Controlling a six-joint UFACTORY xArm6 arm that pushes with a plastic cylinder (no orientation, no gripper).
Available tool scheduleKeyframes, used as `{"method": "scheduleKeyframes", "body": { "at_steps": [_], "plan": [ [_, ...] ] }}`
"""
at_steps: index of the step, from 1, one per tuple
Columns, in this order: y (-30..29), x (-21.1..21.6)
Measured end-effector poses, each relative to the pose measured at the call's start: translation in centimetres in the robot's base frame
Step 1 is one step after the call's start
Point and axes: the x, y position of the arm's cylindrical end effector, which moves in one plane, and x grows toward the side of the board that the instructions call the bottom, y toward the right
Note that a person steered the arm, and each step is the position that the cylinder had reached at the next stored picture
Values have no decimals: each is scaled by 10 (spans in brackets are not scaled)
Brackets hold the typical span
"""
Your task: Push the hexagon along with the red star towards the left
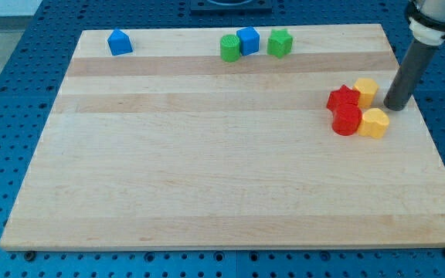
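Note:
The red star lies near the view's right edge of the wooden board. A yellow block touches it on the right. Below them a red cylinder and a yellow block that looks like a heart sit side by side, touching. My tip stands on the board just to the right of this cluster, between the two yellow blocks in height and a small gap away from both.
Along the view's top edge of the board are a blue block at the left, and a green cylinder, a blue cube and a green block near the middle.

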Motion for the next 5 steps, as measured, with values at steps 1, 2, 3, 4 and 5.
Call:
{"method": "scheduleKeyframes", "body": {
  "at_steps": [1,2,3,4,5],
  "plan": [
    [-1,-38],
    [-1,-48],
    [-6,-33],
    [-8,-31],
    [-8,-31]
  ]
}}
